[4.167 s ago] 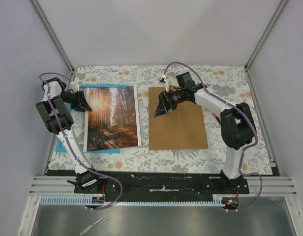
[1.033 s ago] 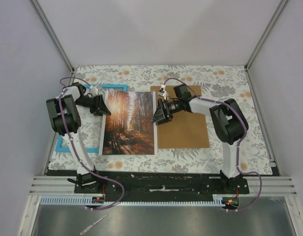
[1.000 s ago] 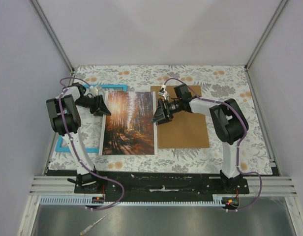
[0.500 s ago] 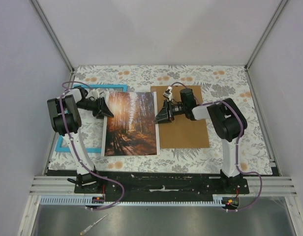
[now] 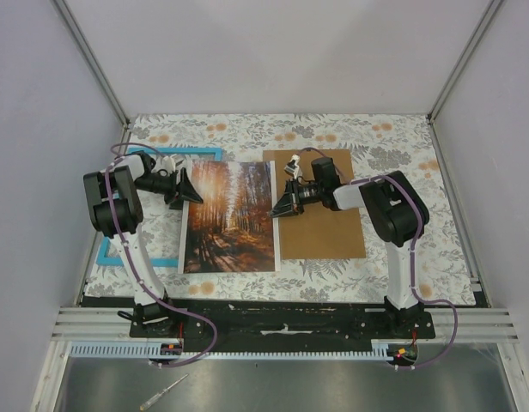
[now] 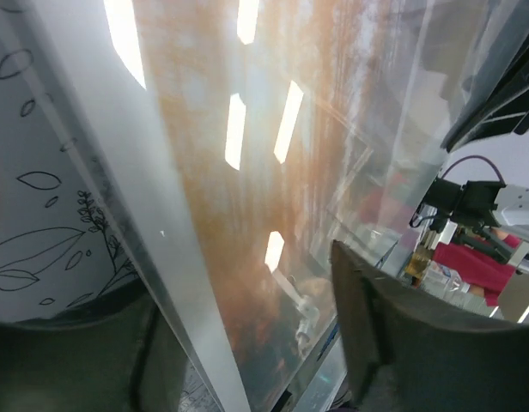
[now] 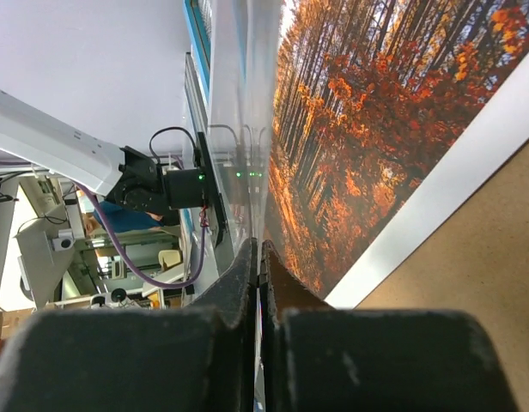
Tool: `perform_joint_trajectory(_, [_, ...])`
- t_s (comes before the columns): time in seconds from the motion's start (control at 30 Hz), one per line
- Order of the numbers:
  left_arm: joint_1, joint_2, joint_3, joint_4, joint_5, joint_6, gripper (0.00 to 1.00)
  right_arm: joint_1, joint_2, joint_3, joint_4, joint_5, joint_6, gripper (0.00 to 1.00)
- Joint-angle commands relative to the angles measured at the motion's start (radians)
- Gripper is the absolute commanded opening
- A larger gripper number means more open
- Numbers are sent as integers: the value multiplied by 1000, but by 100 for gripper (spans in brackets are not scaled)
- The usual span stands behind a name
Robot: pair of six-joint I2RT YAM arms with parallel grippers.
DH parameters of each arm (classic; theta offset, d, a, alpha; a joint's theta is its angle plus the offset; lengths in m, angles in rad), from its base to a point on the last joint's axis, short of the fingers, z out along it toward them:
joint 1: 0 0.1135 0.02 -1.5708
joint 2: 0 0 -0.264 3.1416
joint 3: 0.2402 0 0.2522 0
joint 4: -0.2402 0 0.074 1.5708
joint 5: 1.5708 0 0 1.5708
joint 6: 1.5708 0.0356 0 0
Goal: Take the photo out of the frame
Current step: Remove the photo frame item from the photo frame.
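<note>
Photo [image 5: 232,215] is lying face up on the table, out of the frame [image 5: 191,153], between the two arms. From the top camera I see the frame's blue top edge, parts of its left side and most of its near edge. Its right side runs under the photo's left part, so the two overlap there. The photo's right edge sits over the left edge of the brown board [image 5: 325,223], which is flat on the floral cover [image 5: 402,154].

Left end effector [image 5: 184,185] is at the photo's left edge near the far corner. On my left wrist view the jaws are well apart, with the white border and glossy print running between the fingers [image 6: 402,343]. I see no pinch, so I read it as open around the edge.

Right end effector [image 5: 280,208] is at the photo's right edge, over the seam with the board. The right wrist view shows the fingertips pressed together with no gap. I can't tell if the thin white border is caught between them.
</note>
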Motion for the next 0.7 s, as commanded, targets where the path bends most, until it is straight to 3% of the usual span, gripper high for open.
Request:
perform_joint_trajectory(0.0, [16, -66, 3, -25, 29, 30, 74, 9, -17, 55, -1, 4, -22, 0])
perform_joint_trajectory(0.07, [31, -75, 7, -25, 23, 30, 87, 9, -30, 73, -13, 0, -21, 0])
perform_joint_trajectory(0.13, [51, -84, 18, -31, 22, 33, 90, 9, -40, 92, -21, 0, -16, 0])
perform_joint_trajectory(0.47, [170, -129, 72, -71, -34, 53, 92, 35, -37, 162, -44, 88, -1, 0])
perform_joint_trajectory(0.67, [217, -141, 17, -58, -80, 82, 93, 62, 24, 276, -169, 190, -45, 0])
